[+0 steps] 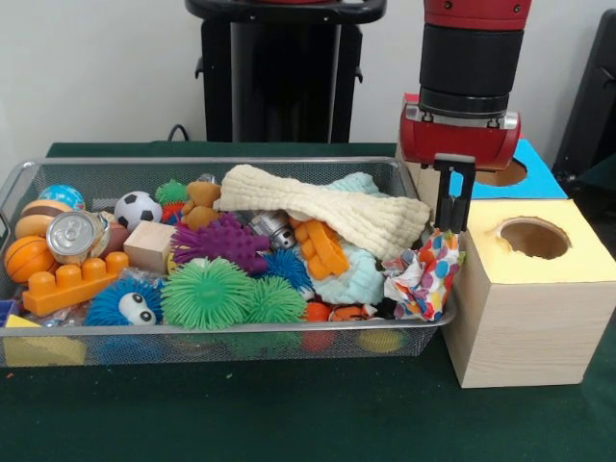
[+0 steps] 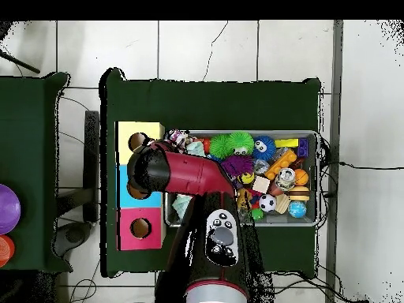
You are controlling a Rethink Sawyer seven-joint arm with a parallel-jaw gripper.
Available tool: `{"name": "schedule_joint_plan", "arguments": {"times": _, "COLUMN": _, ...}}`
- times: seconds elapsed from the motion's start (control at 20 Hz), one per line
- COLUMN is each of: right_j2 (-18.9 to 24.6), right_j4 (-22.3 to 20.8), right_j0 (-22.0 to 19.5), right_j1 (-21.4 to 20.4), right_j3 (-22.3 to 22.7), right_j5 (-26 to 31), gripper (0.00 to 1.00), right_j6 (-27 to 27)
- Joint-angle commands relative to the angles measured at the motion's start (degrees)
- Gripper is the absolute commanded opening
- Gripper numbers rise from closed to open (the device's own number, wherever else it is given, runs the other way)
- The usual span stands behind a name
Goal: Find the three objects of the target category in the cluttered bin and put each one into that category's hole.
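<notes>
A polka-dot cloth (image 1: 426,274) hangs over the right end of the wire bin (image 1: 125,166), peaked up towards my gripper (image 1: 452,223). The gripper stands behind it and is shut. A cream towel (image 1: 327,204) lies across the pile, with a pale blue cloth (image 1: 354,281) under it. Right of the bin stands a wooden box with a yellow top and round hole (image 1: 534,238). A blue-topped hole (image 1: 502,174) lies behind it. In the overhead view the arm (image 2: 170,170) hides the gripper; the polka-dot cloth (image 2: 177,140) shows beside the yellow box (image 2: 142,132).
The bin holds green spiky balls (image 1: 207,294), a purple spiky toy (image 1: 223,241), a blue ball with eyes (image 1: 125,304), orange bricks (image 1: 72,284), a can (image 1: 73,235), a soccer ball (image 1: 138,208) and a wooden block (image 1: 149,246). A pink box (image 2: 140,229) ends the row.
</notes>
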Motion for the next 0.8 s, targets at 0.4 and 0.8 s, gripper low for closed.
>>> {"name": "schedule_joint_plan", "arguments": {"times": 0.4, "right_j2": 5.6, "right_j4": -2.7, "right_j0": -5.2, "right_j1": 0.5, "right_j3": 3.8, "right_j5": -1.7, "gripper": 0.00, "right_j6": 3.5}}
{"name": "schedule_joint_plan", "arguments": {"times": 0.8, "right_j2": 7.0, "right_j4": -4.7, "right_j0": -7.3, "right_j1": 2.3, "right_j3": 5.2, "right_j5": -6.0, "gripper": 0.00, "right_j6": 3.3}}
